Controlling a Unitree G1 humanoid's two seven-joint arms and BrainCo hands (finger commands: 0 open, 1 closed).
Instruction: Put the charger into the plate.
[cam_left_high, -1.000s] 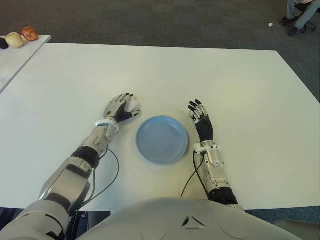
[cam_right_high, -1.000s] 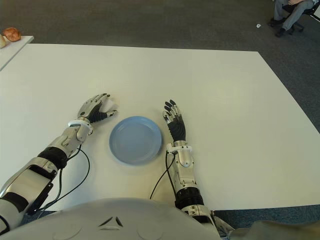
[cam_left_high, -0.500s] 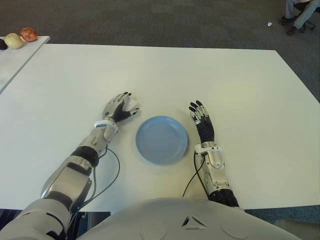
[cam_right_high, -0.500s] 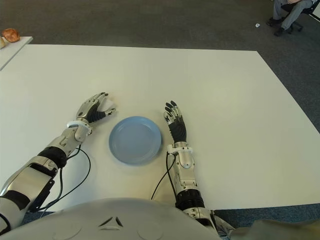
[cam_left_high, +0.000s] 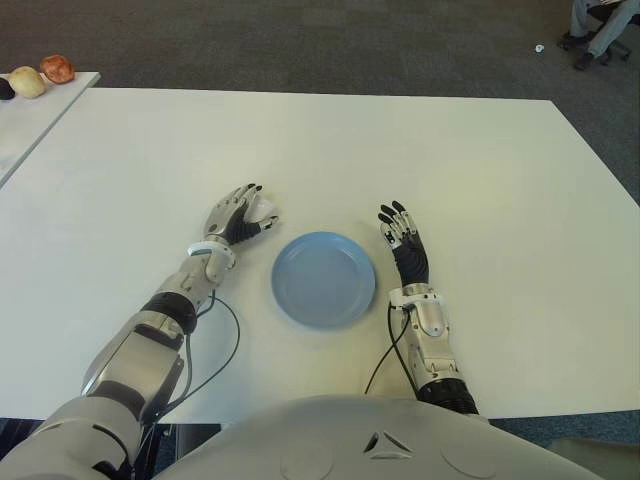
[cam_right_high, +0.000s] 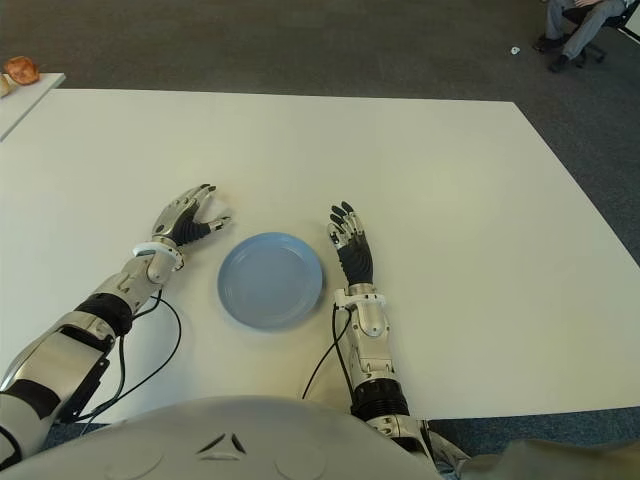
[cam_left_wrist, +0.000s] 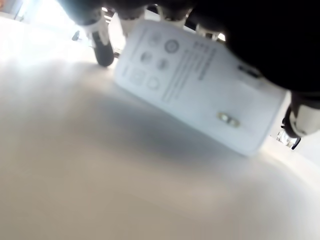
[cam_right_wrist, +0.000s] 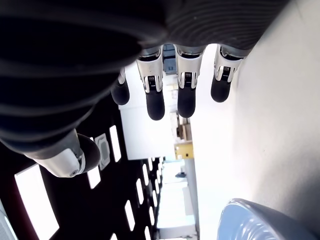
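The charger (cam_left_wrist: 200, 85) is a white block with printed markings; it hangs tilted just over the white table (cam_left_high: 400, 140), a shadow beneath it. My left hand (cam_left_high: 250, 208) is curled around the charger (cam_left_high: 267, 210), fingers on one end and thumb on the other. It shows just left of the round blue plate (cam_left_high: 323, 278), which holds nothing. My right hand (cam_left_high: 400, 232) shows flat by the plate's right rim, fingers (cam_right_wrist: 156, 102) straight and spread, holding nothing.
A second table stands at the far left with a few small rounded objects (cam_left_high: 57, 68) on it. A seated person's legs (cam_left_high: 600, 25) show at the top right on the dark carpet. Black cables (cam_left_high: 225, 350) trail from both forearms near the table's front edge.
My left hand has stayed still around the charger, its fingers spread about as before. The right hand and the plate have stayed put.
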